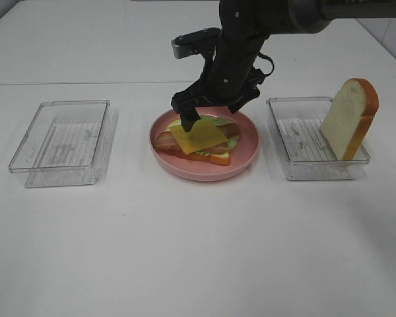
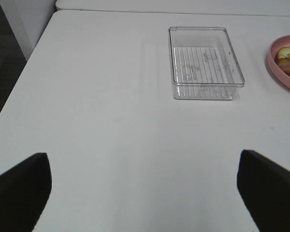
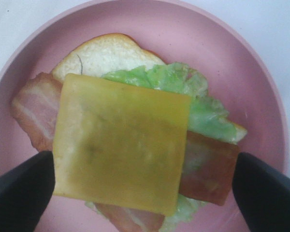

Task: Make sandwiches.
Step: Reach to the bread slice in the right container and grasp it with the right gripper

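From the high camera, the right gripper [image 1: 208, 112] is seen with jaws apart just over the sandwich [image 1: 199, 140] on the pink plate [image 1: 247, 155]; a bread slice [image 1: 348, 119] leans in the right tray [image 1: 287, 162].

In the left wrist view, the left gripper [image 2: 145, 186] is spread wide above the table [image 2: 111, 121], holding nothing.

In the right wrist view, cheese [image 3: 121, 142] is laid over bacon [image 3: 31, 108] and lettuce [image 3: 198, 104], untouched by the fingers [image 3: 263, 191].

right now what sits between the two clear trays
The pink plate with the sandwich, cheese on top, and the right gripper open above it; the high view shows it.
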